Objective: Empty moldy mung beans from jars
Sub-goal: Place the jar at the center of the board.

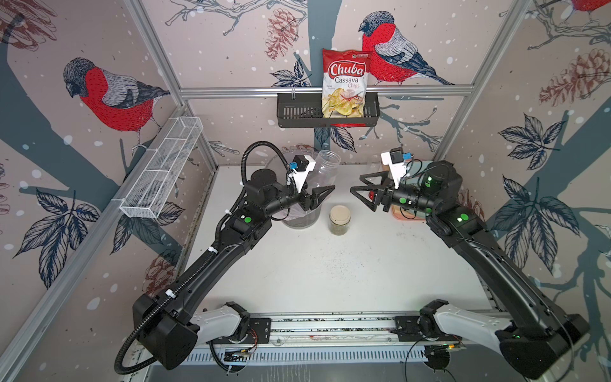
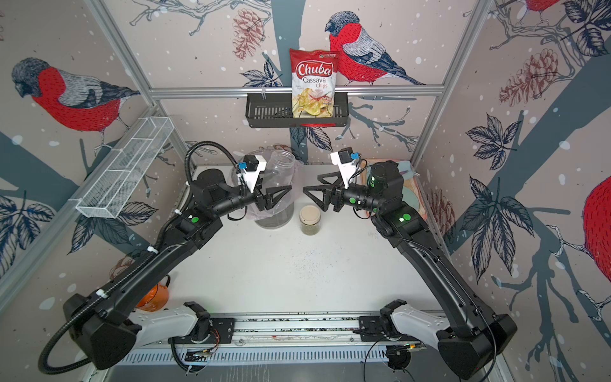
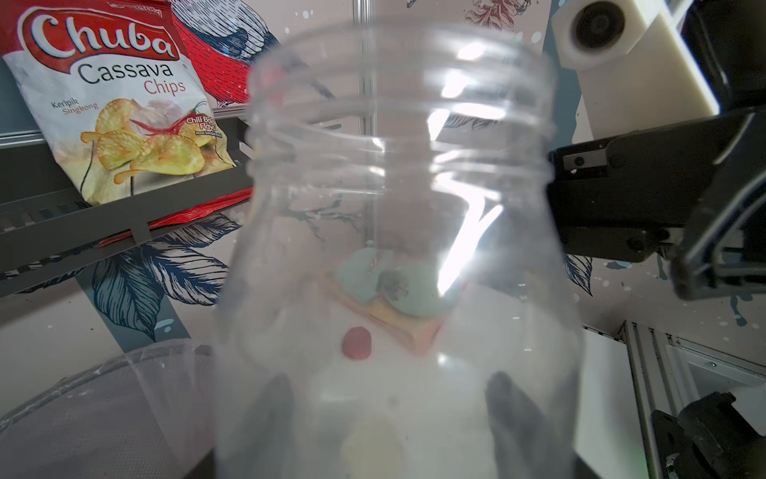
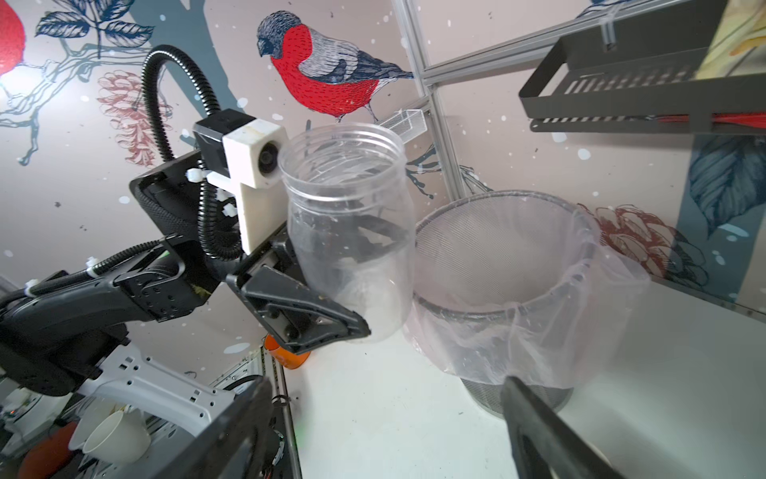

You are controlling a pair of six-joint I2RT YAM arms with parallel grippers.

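- Lidless jar (image 3: 398,207) fills the left wrist view: left hand (image 1: 319,196) clamps its base, mouth up, apparently empty; the low grip leaves the mouth free for tipping.
- Lined bin (image 4: 518,249) sits just beside that hand, within pouring reach.
- Right hand (image 1: 356,184) gapes, holding nothing, facing the left.
- Beige-lidded jar (image 1: 339,220) with mung beans (image 1: 338,230) stands on bench (image 1: 330,271) below, between both hands; likely next.

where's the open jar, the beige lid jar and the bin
lidless jar (image 4: 352,215): right wrist view, on its clear side wall
beige-lidded jar (image 1: 339,214): a top view, on its lid
grey bin (image 4: 489,249): right wrist view, on its inner mesh wall
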